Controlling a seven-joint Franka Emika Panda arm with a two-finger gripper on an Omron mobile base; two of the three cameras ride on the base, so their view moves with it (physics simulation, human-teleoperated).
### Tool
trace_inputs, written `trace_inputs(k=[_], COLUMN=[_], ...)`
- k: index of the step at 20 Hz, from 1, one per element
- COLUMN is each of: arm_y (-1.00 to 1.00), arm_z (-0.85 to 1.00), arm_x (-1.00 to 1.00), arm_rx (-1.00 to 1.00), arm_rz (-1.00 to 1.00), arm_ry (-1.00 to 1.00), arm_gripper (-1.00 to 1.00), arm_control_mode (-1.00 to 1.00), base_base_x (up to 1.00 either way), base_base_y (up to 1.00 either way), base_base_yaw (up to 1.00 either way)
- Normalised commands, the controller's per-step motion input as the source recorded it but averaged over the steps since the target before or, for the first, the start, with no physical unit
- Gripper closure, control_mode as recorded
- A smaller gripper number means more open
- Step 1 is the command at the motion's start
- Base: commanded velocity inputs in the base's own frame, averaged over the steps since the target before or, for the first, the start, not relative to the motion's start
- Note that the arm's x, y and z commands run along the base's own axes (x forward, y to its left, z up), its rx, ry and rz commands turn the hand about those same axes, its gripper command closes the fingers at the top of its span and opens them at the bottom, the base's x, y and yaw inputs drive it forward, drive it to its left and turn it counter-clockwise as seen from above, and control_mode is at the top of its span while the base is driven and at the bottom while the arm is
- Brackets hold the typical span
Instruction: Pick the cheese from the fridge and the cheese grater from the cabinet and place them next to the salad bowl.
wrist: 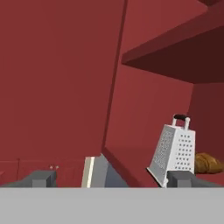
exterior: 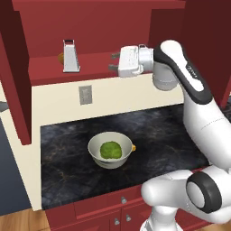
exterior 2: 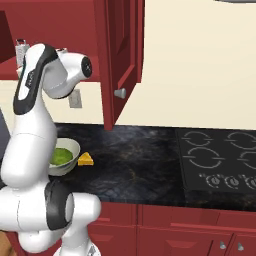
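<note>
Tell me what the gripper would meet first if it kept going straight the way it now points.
Probably the cabinet wall: the open gripper points into the cupboard, and in the hand view the cheese grater sits right of centre, ahead of one fingertip, so that finger might clip it. Depth is unclear.

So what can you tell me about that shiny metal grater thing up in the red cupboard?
The silver-grey metal box grater tapers toward the top, where a dark-gripped loop handle sits. Its faces are dotted with small holes. It stands upright on the dark red cabinet shelf, with a brown rounded thing just behind it. The robot's open two-finger gripper points toward it but isn't touching it.
</note>
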Motion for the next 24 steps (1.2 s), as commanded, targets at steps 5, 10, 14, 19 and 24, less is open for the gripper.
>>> trace_inputs(k=[5,10,14,19,24], arm_y=[0.60,0.09,0.00,0.00,0.23], arm_z=[0.41,0.09,0.06,0.13,0.05], arm_x=[0.03,0.20,0.30,0.50,0.51], arm_rx=[0.00,0.00,0.01,0.00,0.00], arm_rz=[-0.07,0.00,0.06,0.08,0.06], arm_ry=[0.00,0.00,0.00,0.00,0.00], arm_gripper=[-1.00,-1.00,-1.00,-1.00,-1.00], arm_control_mode=[-1.00,-1.00,-1.00,-1.00,-1.00], base_base_x=[0.00,0.00,0.00,0.00,0.00], base_base_y=[0.00,0.00,0.00,0.00,0.00], base_base_yaw=[0.00,0.00,0.00,0.00,0.00])
